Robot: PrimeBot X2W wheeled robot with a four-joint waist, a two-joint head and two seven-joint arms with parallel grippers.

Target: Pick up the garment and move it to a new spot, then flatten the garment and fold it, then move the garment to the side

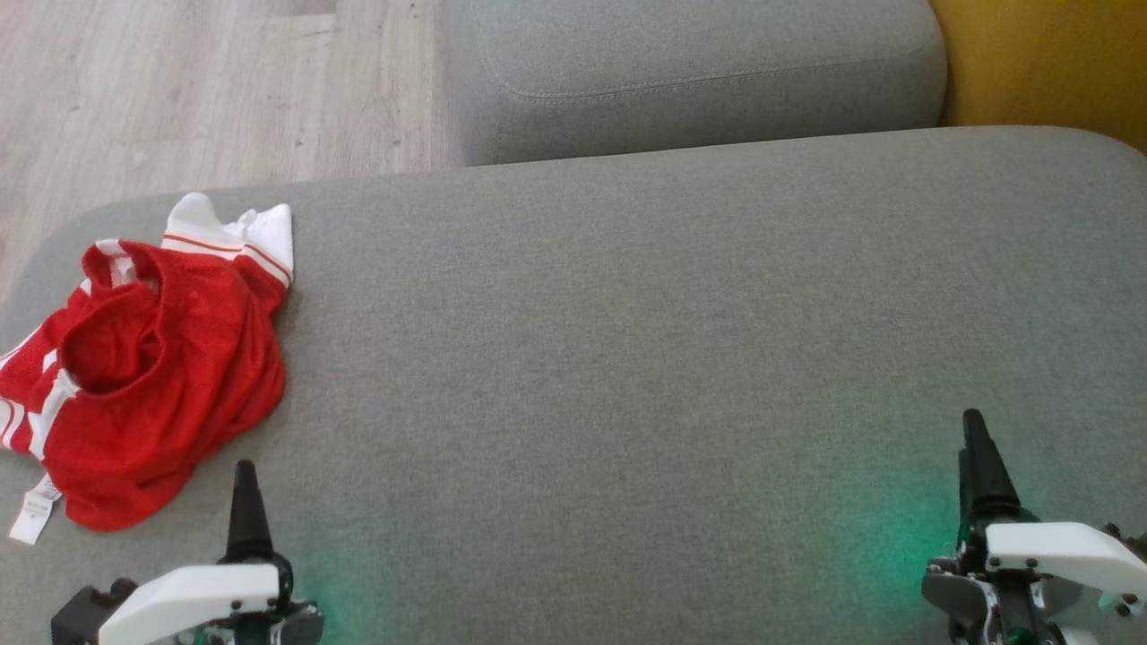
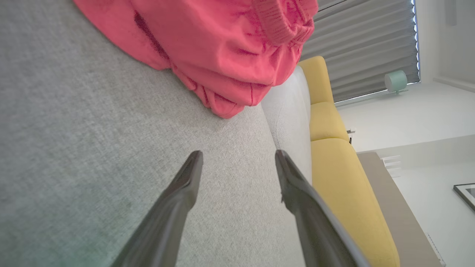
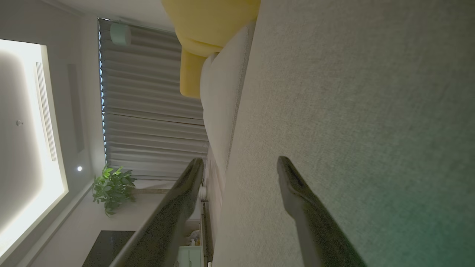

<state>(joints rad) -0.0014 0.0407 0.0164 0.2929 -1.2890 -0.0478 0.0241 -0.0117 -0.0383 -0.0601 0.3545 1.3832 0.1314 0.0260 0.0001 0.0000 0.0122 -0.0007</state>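
Red and white garment (image 1: 152, 376) lies crumpled at the left edge of the grey cushion (image 1: 627, 313); your left gripper (image 2: 238, 155) sits near it, your right gripper (image 3: 240, 161) well apart, both jaws spread, empty

no readable text, white care tag (image 1: 33, 518) on red garment (image 1: 161, 376) (print too blurred)

Red garment (image 2: 222, 48) beyond parted pincer (image 2: 238, 157)
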